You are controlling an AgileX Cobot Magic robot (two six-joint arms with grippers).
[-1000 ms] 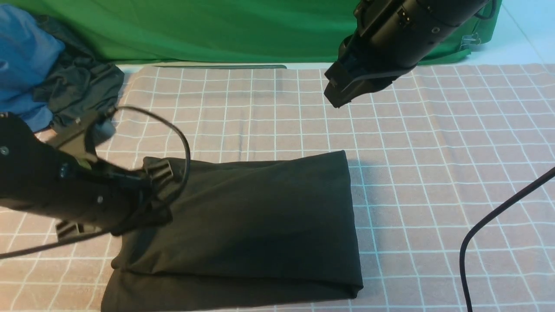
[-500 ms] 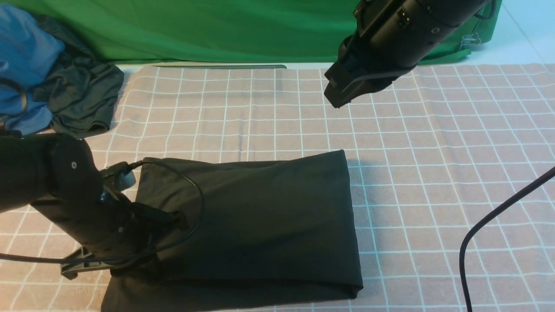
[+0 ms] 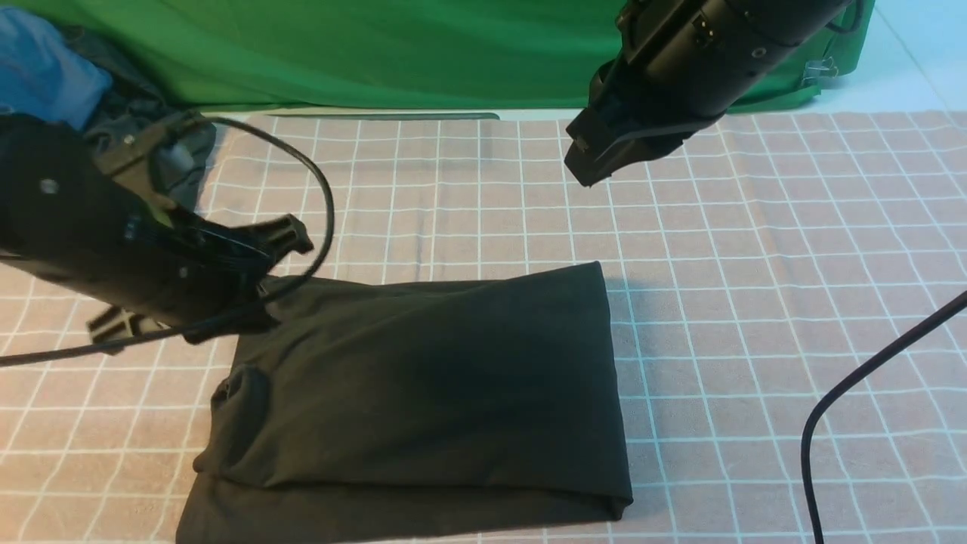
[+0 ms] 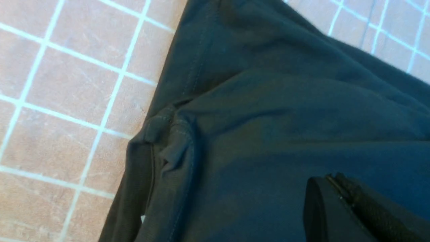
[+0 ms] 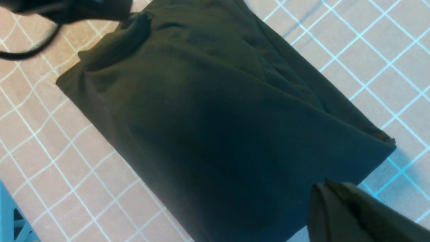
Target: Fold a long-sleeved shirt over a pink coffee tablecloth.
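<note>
Fingers of the left gripper [image 3: 291, 233] are pressed together with nothing between them, hovering just off the far left corner of the long-sleeved shirt [image 3: 423, 393]; the right gripper [image 3: 585, 170] is closed too and empty, hanging high over the pink coffee tablecloth [image 3: 755, 302], well apart from the shirt; no print or lettering shows on the shirt, only plain black fabric and seams in the left wrist view; no containers in sight; the shirt lies folded into a rectangle on the tablecloth, near the front edge; half a second ago the left arm was low across the shirt's left edge, now it is raised and back toward the dark garment [image 3: 189, 155] by the blue cloth [image 3: 45, 72]; green cloth [image 3: 378, 53] behind.
</note>
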